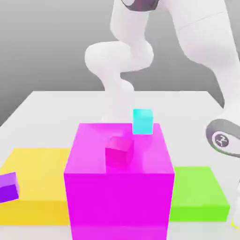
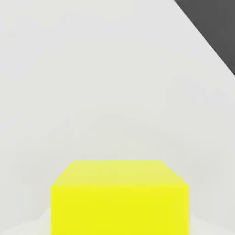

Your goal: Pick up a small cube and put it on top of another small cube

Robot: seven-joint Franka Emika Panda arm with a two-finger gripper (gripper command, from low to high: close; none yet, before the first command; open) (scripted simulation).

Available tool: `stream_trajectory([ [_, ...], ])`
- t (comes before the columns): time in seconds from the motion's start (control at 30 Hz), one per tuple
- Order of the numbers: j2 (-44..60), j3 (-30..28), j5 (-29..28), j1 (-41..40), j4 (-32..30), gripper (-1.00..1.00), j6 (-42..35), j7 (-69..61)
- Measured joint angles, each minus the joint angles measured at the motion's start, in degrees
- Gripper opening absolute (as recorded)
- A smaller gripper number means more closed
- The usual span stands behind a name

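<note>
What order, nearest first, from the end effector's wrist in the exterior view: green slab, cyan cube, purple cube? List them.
1. Green slab, exterior view's right, below the wrist.
2. Cyan cube, middle, on the magenta block.
3. Purple cube, far left, on the yellow slab.

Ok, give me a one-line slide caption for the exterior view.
Cyan cube and pink cube atop magenta block; purple cube on yellow slab.
</note>
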Motion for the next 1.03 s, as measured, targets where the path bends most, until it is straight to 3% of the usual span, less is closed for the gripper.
stream_trajectory([
  [0.27,-13.61,2.30,10.18,-6.98,-2.93,-1.00,-10.28,-5.75],
  [0.73,-41.91,-9.38,17.62,-22.18,-6.27,-1.00,-33.73,-4.78],
  [0.8,-42.80,-10.75,17.62,-23.66,-6.88,-1.00,-34.02,-4.41],
  [0.9,-40.79,-10.84,17.58,-24.36,-10.63,-1.00,-28.30,-4.24],
  [0.93,-40.11,-10.78,17.55,-24.43,-11.77,1.00,-26.46,-4.21],
  [1.03,-40.11,-10.78,17.55,-24.43,-11.77,1.00,-26.46,-4.21],
])
